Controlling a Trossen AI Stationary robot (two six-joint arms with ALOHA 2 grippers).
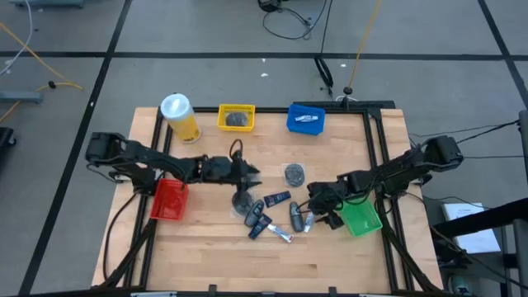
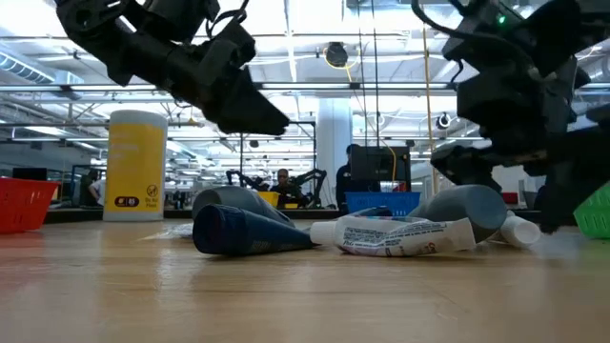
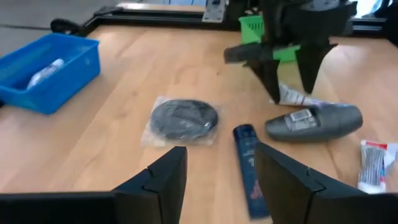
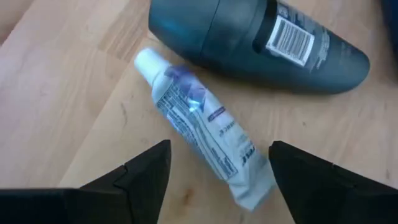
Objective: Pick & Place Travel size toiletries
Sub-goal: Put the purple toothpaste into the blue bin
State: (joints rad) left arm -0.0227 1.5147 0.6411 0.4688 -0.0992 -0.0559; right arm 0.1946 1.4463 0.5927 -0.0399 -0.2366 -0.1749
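Right pincer [image 4: 214, 171]: fingers apart — poised low over a white-blue tube [image 4: 202, 127] lying flat on the desk [image 4: 56, 93]
Beside the tube: dark bottle [image 4: 261, 40], just touching
Left pincer [image 3: 217, 180]: fingers spread — above the desk middle, bagged grey disc [image 3: 183, 119] ahead

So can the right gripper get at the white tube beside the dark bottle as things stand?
Probably yes. The right gripper hangs open right over the white tube, which lies flat with nothing on it. The dark bottle beside it lies near the cap end.
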